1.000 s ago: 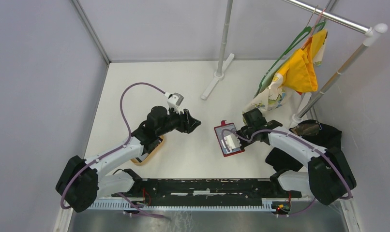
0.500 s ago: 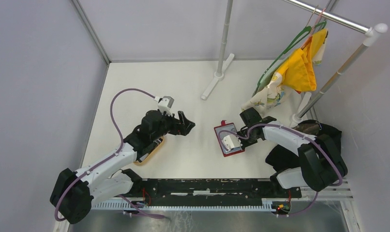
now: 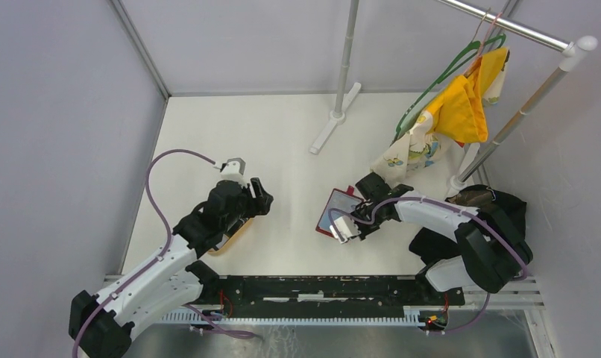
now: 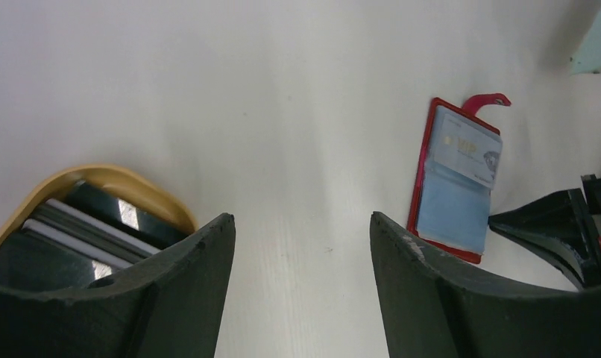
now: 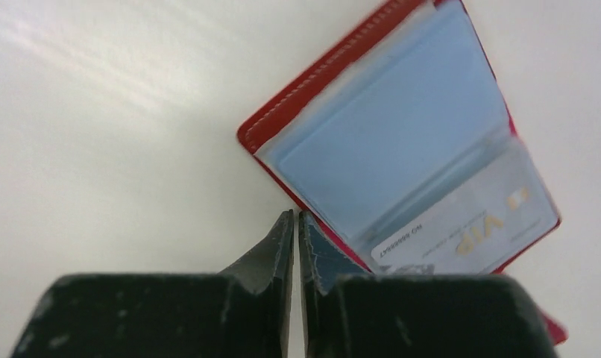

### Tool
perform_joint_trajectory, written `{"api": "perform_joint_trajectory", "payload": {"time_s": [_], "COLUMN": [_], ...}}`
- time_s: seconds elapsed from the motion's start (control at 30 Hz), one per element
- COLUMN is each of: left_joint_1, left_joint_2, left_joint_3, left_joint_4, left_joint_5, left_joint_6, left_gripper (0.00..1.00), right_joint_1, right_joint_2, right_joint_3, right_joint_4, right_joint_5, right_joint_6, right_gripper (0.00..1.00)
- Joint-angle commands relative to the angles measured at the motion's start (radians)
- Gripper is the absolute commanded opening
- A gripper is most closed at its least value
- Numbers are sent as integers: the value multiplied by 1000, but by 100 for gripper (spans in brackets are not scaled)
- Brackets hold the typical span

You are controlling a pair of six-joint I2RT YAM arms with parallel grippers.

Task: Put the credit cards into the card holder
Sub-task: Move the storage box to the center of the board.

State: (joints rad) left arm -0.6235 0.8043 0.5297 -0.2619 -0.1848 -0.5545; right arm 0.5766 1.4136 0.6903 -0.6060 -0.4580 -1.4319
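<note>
The card holder (image 3: 333, 212) lies open on the white table, red with grey-blue pockets (image 5: 387, 142). A pale card marked VIP (image 5: 469, 224) sits in one pocket. My right gripper (image 3: 348, 224) is shut with nothing between its jaws, and its tips (image 5: 296, 218) rest at the holder's near edge. More credit cards (image 4: 81, 231), black and pale, lie stacked in the oval tan tray (image 4: 145, 186). My left gripper (image 4: 301, 220) stands open and empty over bare table beside the tray (image 3: 227, 237). The left wrist view also shows the holder (image 4: 450, 216) to its right.
A garment rack at the back right carries a yellow cloth (image 3: 461, 104) on a green hanger. A pole with a flat foot (image 3: 335, 119) stands at the back middle. Dark fabric (image 3: 491, 205) lies at the right edge. A black rail (image 3: 320, 287) runs along the near edge.
My left arm has drawn back left from the table's middle to the tray. My right gripper has slid along the holder, which has shifted left and turned a little.
</note>
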Motion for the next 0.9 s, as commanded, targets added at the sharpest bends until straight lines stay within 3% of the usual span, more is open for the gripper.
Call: {"api": "perform_joint_trajectory", "payload": {"time_s": [0.0,0.1,0.23,0.47,0.57,0.87], "left_joint_1": [4,4,3,4,4,19], "left_joint_2": [-73,-101,-80,150,226,421], "left_joint_3": [14,12,16,103,92,141], "left_joint_4": [-137,-186,-211,-329,-264,-92], "left_joint_5": [-160,-201,-243,-377,-347,-203], "left_joint_6": [-105,-128,-164,-257,-250,-165], "left_gripper": [72,72,72,76,82,80], "right_joint_1": [89,95,78,64,64,64], "right_joint_2": [-16,-31,-54,-80,-77,-83], "right_joint_3": [-12,21,74,63,63,54], "right_joint_4": [191,165,-16,20,21,24], "right_joint_5": [-123,-119,-191,-165,-160,-156], "right_joint_6": [216,239,88,125,127,120], "right_gripper": [12,13,16,21,21,21]}}
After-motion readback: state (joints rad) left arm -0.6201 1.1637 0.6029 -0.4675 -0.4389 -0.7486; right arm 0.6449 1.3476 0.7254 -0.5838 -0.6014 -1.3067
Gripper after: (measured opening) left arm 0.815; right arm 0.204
